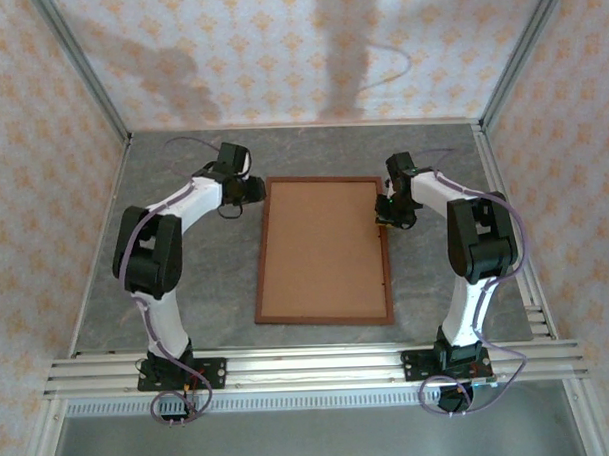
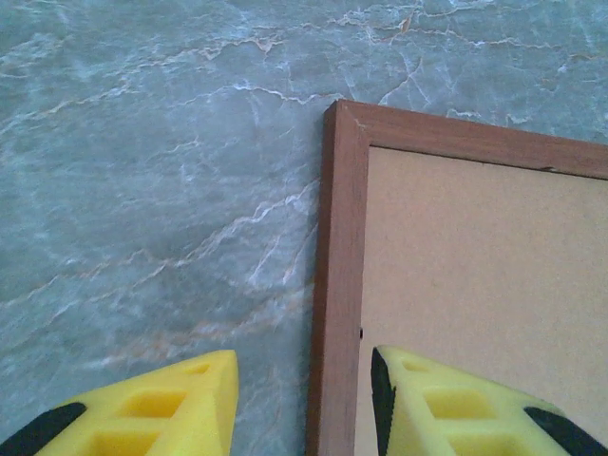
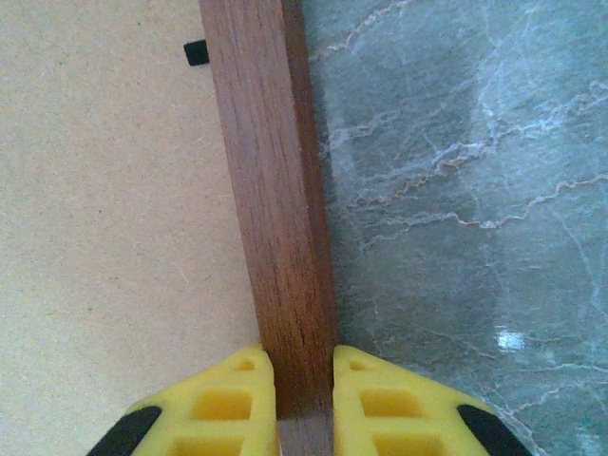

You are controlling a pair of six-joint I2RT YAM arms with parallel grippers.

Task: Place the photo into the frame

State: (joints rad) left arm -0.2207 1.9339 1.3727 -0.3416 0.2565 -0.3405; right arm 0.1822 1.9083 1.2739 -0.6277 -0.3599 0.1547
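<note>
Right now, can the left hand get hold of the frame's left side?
Not yet. The left hand is open and is still above that side of the frame near its far corner, with nothing else in the way.

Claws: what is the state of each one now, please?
Left claw: open, above the frame edge, holding nothing.
Right claw: closed on the frame.

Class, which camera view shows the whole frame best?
Top external: the frame lies whole on the table. Left wrist shows one corner; right wrist shows one rail pinched by the right gripper.
</note>
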